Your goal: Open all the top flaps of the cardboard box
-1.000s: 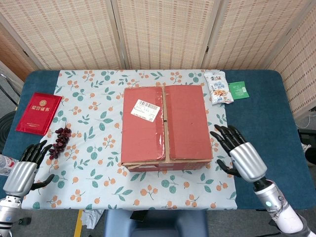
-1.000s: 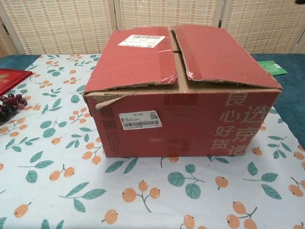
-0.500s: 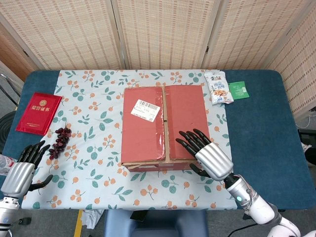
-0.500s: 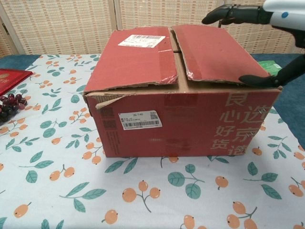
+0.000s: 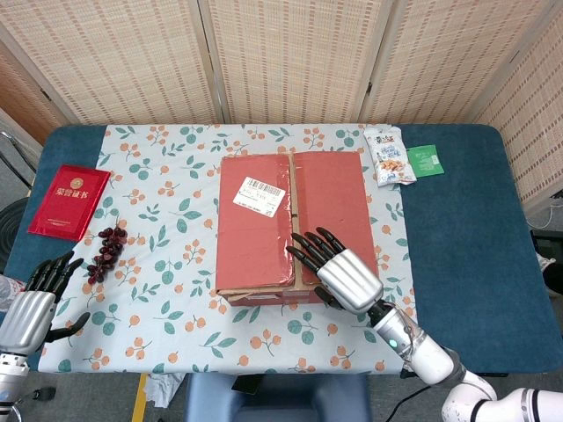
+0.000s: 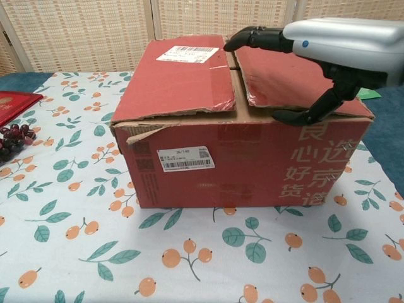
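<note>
- Your red cardboard box [image 5: 293, 224] sits in the middle of the bench [image 5: 475, 255], on a leaf-and-fruit patterned cloth [image 5: 158, 255]; both large top flaps lie closed, meeting at a center seam.
- Your right robot hand [image 5: 339, 268] hovers over the right flap [image 6: 287, 69] near the box's front edge, fingers spread and extended toward the seam, thumb held apart below them, holding nothing.
- Your left robot hand [image 5: 35, 303] hovers at the bench's front left corner, fingers spread, holding nothing, well apart from the box.
- A red booklet [image 5: 69, 200] and a bunch of dark grapes [image 5: 107, 251] lie left of the box.
- A snack packet [image 5: 388, 156] and a green packet [image 5: 424, 161] lie beyond the box's far right corner.
</note>
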